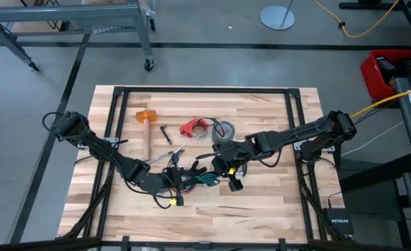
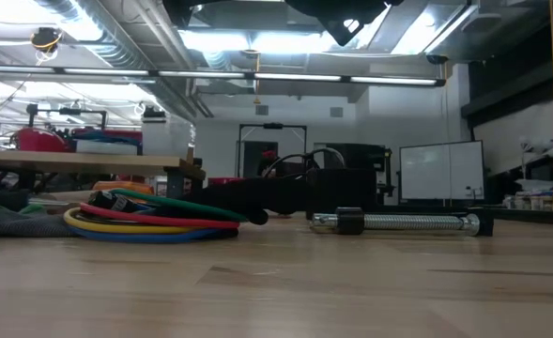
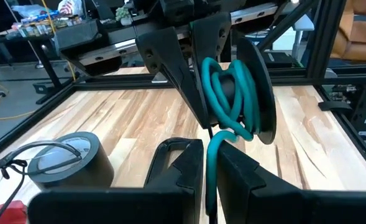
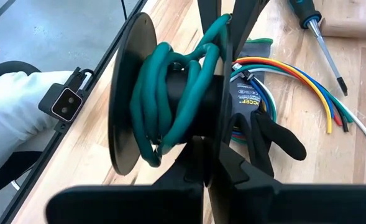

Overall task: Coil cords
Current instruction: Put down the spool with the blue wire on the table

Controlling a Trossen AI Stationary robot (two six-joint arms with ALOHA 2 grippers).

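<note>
Spool [image 4: 170,106]: pinched by the right gripper [image 4: 207,155] near the table's [image 1: 275,202] middle.
Left gripper [image 3: 207,168]: nipping the teal cord [image 3: 229,93].
Tip: feed turns evenly, lightly taut.

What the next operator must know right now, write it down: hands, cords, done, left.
Left hand: shut on the teal cord's trailing length, close to the spool.
Right hand: shut on the black spool's flange, near the table's middle.
Done: several turns of teal cord sit on the spool.
Left: wind in the tail; the multicoloured wires lie loose on the table by the glove.
</note>
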